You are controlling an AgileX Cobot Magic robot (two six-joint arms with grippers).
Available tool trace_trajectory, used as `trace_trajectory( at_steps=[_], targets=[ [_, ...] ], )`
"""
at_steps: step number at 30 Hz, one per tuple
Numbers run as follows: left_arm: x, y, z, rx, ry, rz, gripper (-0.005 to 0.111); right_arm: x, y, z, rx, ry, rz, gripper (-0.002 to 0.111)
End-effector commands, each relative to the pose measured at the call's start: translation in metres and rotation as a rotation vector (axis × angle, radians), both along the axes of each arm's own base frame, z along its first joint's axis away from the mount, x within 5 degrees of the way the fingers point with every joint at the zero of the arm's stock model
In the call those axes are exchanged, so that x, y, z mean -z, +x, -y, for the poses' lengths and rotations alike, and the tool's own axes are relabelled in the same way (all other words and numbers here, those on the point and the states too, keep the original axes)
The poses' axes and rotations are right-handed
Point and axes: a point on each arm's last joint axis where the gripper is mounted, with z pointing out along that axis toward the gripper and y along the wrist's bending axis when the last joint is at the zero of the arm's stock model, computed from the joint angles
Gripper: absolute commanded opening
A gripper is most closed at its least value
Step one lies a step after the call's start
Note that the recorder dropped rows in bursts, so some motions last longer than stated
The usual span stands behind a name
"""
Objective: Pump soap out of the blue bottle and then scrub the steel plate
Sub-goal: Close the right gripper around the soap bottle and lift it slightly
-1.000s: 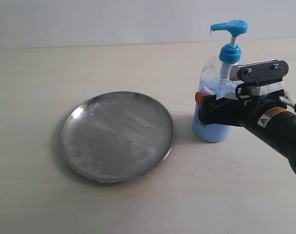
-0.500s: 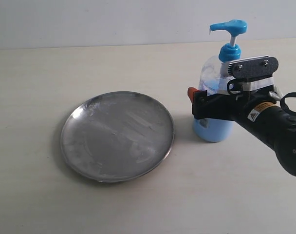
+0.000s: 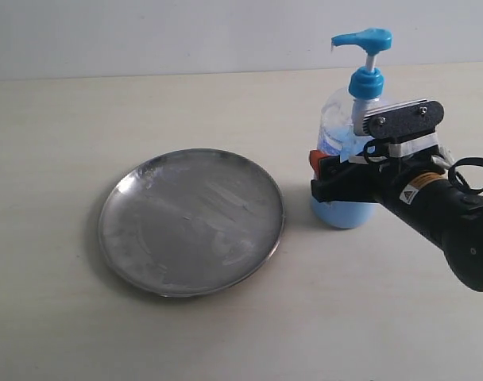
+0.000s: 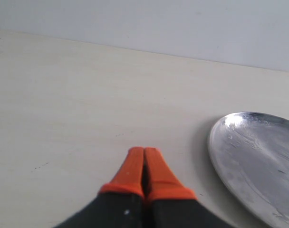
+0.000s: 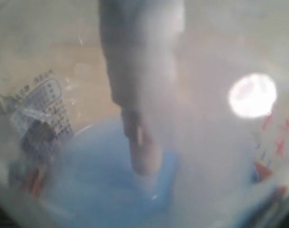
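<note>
The blue bottle (image 3: 335,213) stands clamped between the right gripper (image 3: 317,176) jaws. The table (image 3: 146,103) holds one bottle, one steel plate (image 3: 192,222). Left gripper (image 4: 144,166) jaws are closed.

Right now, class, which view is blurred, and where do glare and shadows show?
Right wrist view: badly out of focus, the blue bottle fills it, with a round white glare spot. Exterior view: sharp, the steel plate casts a faint shadow along its left rim. Left wrist view: mostly clear.
</note>
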Motion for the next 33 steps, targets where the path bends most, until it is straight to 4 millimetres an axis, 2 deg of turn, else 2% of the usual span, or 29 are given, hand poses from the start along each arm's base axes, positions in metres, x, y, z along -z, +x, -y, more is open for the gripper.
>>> trace_trajectory(
  at_steps=[1, 7, 11, 17, 19, 23, 26, 31, 33],
  targets=[
    [0.001, 0.000, 0.000, -0.002, 0.005, 0.005, 0.000, -0.015, 0.001, -0.005, -0.061, 0.002, 0.075, 0.000],
    [0.001, 0.000, 0.000, -0.002, 0.005, 0.005, 0.000, -0.054, -0.008, -0.003, -0.105, -0.069, 0.084, 0.000],
    [0.001, 0.000, 0.000, -0.002, 0.005, 0.005, 0.000, -0.072, -0.016, 0.000, -0.123, -0.091, 0.091, 0.000],
    [0.001, 0.000, 0.000, -0.002, 0.005, 0.005, 0.000, -0.057, -0.015, 0.000, -0.121, -0.107, 0.014, 0.001],
    [0.001, 0.000, 0.000, -0.002, 0.005, 0.005, 0.000, -0.048, -0.013, 0.000, -0.093, -0.094, -0.029, 0.011],
    [0.001, 0.000, 0.000, -0.002, 0.005, 0.005, 0.000, -0.040, -0.012, 0.000, -0.061, -0.038, -0.080, 0.051],
    [0.001, 0.000, 0.000, -0.002, 0.005, 0.005, 0.000, -0.038, -0.014, 0.001, -0.059, -0.037, -0.089, 0.074],
    [0.001, 0.000, 0.000, -0.002, 0.005, 0.005, 0.000, -0.035, -0.016, 0.002, -0.040, -0.009, -0.127, 0.096],
    [0.001, 0.000, 0.000, -0.002, 0.005, 0.005, 0.000, -0.033, -0.016, 0.002, -0.040, -0.012, -0.134, 0.098]
  ],
)
